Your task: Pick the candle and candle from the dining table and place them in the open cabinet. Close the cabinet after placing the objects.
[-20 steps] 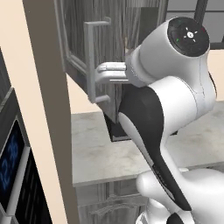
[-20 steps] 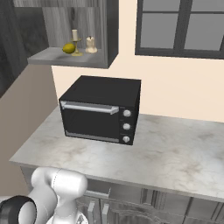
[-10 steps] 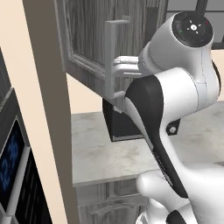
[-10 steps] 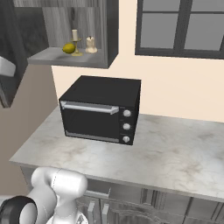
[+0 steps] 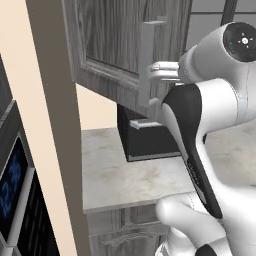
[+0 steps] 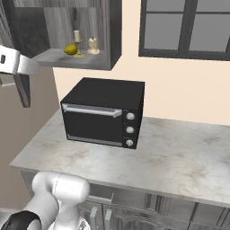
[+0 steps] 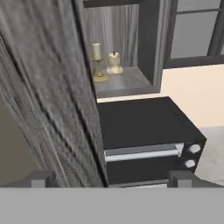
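the pincer (image 7: 109,179) is spread wide and empty, its tips straddling the cabinet door (image 7: 52,96) edge. both candles (image 7: 106,61) are shelved beyond, right of the door, which must be swung right.

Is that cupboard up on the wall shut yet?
No, still open: the cabinet door stands swung out, and both candles show on its shelf.
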Motion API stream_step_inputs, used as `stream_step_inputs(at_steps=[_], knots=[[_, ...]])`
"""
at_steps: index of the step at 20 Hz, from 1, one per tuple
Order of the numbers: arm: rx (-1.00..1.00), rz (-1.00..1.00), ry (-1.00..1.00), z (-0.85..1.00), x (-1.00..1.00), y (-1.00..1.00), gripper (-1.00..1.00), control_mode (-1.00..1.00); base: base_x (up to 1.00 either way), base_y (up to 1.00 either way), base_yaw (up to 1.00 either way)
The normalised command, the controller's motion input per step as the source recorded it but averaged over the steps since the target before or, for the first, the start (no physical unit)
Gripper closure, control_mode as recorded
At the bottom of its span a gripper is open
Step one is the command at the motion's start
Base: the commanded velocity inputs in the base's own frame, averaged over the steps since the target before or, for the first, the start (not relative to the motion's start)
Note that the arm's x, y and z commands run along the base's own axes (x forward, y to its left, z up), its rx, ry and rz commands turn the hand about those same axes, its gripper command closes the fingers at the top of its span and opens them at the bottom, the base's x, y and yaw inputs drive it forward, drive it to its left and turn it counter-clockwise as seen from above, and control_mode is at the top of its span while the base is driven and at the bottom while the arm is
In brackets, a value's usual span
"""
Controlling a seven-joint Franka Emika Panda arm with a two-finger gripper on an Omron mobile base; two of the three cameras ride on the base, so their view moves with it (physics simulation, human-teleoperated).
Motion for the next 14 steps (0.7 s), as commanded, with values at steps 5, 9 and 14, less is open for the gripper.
stream_step_inputs(at_steps=[5, 9, 14], knots=[[0.0, 0.0, -0.11, 0.0, 0.54, -0.39, -1.0, -1.0, 0.0, 0.0, 0.0], [0.0, 0.0, -0.09, 0.0, 0.68, -0.22, -1.0, -1.0, 0.0, 0.0, 0.0], [0.0, -0.03, -0.01, 0.0, 0.86, -0.09, -1.0, -1.0, 0.0, 0.0, 0.0]])
